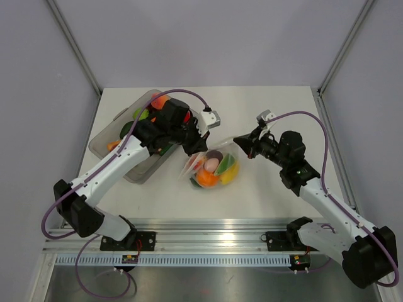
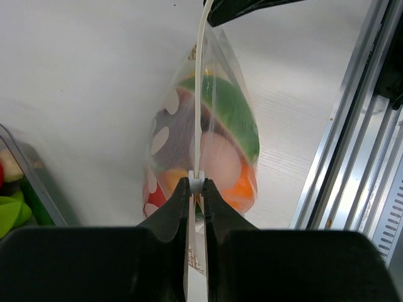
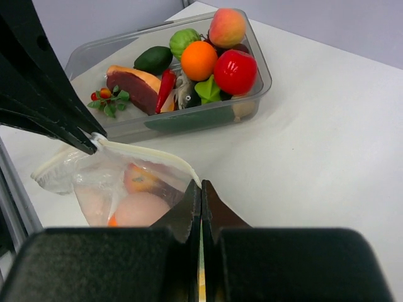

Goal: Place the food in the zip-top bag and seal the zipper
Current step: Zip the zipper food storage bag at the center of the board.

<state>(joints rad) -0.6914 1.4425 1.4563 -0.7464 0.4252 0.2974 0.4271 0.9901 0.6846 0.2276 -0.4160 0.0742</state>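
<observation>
The zip-top bag (image 1: pixel 214 168) sits at the middle of the table (image 1: pixel 277 113), strung between the two arms by its top edge. The food (image 2: pixel 220 157) inside is packed close: a peach-pink piece, a green one above it, orange at the bottom and a bit of red on the left side. Whether the bag's bottom rests on the table or hangs just clear of it cannot be told.

The left gripper (image 2: pixel 196 189) is closed, its two dark fingers pinching one end of the zipper (image 2: pixel 200 94). In its wrist view the strip runs straight away from the fingertips as a single whitish line, up to the dark tip of the other arm at the far edge of the picture.

The right gripper (image 3: pixel 201 192) is also clamped tight, with the zipper's other end caught between its fingertips. From there the strip curves left to the left arm's fingers.

To the left and farther back stands the clear tray (image 1: pixel 133 171), apart from the bag. It holds more toy pieces, including an orange, a red, a peach and several green ones.
</observation>
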